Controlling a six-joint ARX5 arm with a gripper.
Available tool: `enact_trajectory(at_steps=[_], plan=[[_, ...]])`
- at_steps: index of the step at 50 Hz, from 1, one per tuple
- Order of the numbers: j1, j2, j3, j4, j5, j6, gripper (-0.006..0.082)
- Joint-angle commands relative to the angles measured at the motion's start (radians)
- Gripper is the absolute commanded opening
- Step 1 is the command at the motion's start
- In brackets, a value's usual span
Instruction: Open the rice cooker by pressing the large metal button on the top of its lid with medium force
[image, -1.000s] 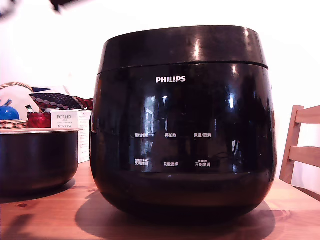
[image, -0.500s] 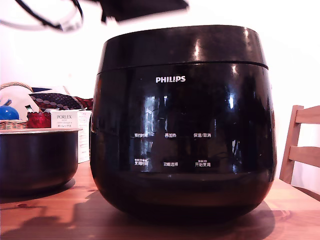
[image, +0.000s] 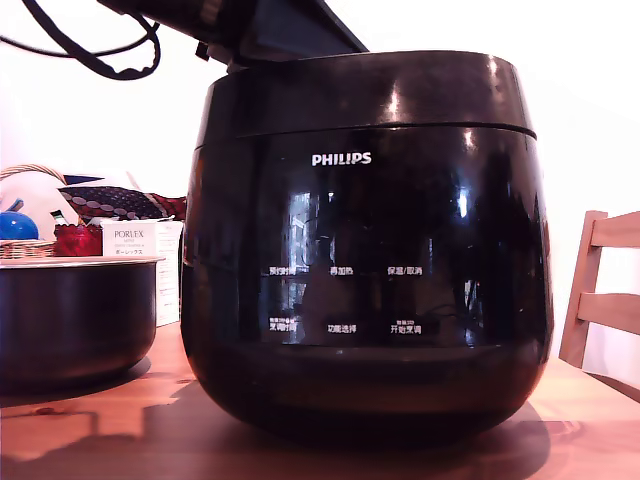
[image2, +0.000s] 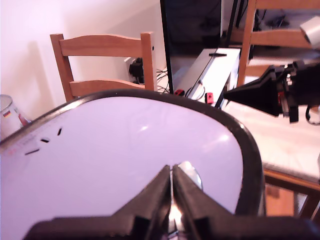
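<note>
We have the rice cooker (image: 366, 250) filling the middle of the exterior view, sitting on the wooden desk (image: 90, 425), a big glossy black rounded body with the white PHILIPS logo (image: 341, 159) high on its front and two rows of small white Chinese labels below. Its lid (image: 365, 92) is down, a wide, slightly tapered black band whose seam runs level all the way round. At the lid's 11 o'clock edge we see the dark arm (image: 240, 25) reaching in from the top of the frame, a black cable (image: 95, 62) looping beside it.

From the wrist view, the lid top reads as a broad pale, glare-washed surface with a dark rim, and the claw (image2: 171, 186) has its two black fingers pressed together, tips closed with nothing between them. Just past those tips, at their 1 o'clock, we catch the shiny metal button (image2: 190, 175); whether the tips touch it we cannot tell.

At 9 o'clock from the cooker in the exterior view sits a dark bowl-shaped pot (image: 75, 320) with a pale rim, clear of the cooker, and behind it a white PORLEX box (image: 130, 240) and a wicker basket (image: 28, 210). At 3 o'clock stands a wooden chair (image: 600, 295).
</note>
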Motion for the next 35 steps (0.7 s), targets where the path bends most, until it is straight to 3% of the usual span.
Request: enact_trajectory(at_steps=[1, 35], plan=[[-0.006, 0.023, -0.034, -0.064, -0.010, 0.020, -0.0021], [-0.006, 0.112, -0.034, -0.240, -0.036, 0.064, -0.0021]])
